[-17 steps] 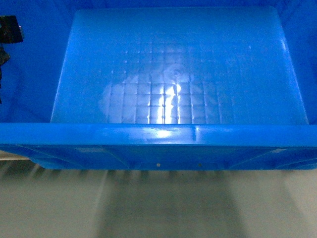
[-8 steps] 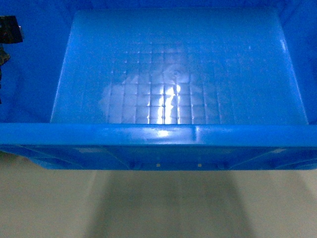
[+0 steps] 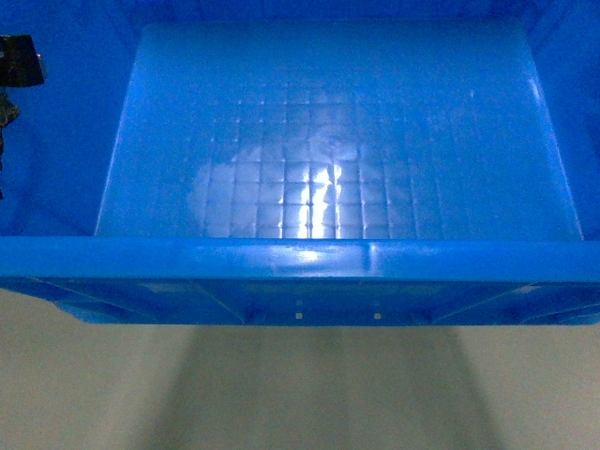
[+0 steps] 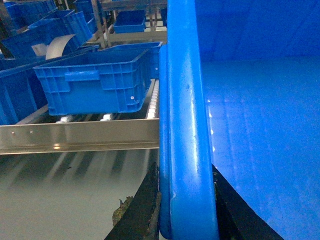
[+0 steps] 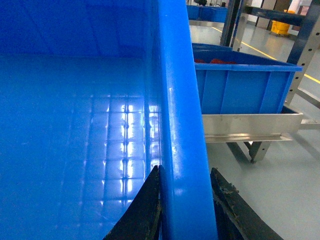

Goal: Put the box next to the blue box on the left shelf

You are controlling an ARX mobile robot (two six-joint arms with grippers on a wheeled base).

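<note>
The box [image 3: 328, 141], a large bright-blue crate with a grid-patterned floor, fills the head view and hangs above the floor. My left gripper [image 4: 183, 164] is shut on its left rim [image 4: 187, 115], one black finger on each side. My right gripper [image 5: 184, 166] is likewise shut on the right rim [image 5: 177, 110]. In the left wrist view the left shelf shows its steel front rail [image 4: 75, 136] and white rollers [image 4: 153, 100]. A blue box [image 4: 92, 82] stands on those rollers, left of the held box and beyond the rail.
Grey floor [image 3: 300, 394] lies under the box's near wall. To the right, another blue crate [image 5: 245, 87] with red things inside sits behind a steel rail [image 5: 250, 125] on metal legs [image 5: 252, 150]. More blue crates [image 4: 30, 35] are stacked at the far left.
The box keeps its place in the head view, still held at both rims. The blurred striped surface under its near wall has slid away, leaving plain grey floor.
</note>
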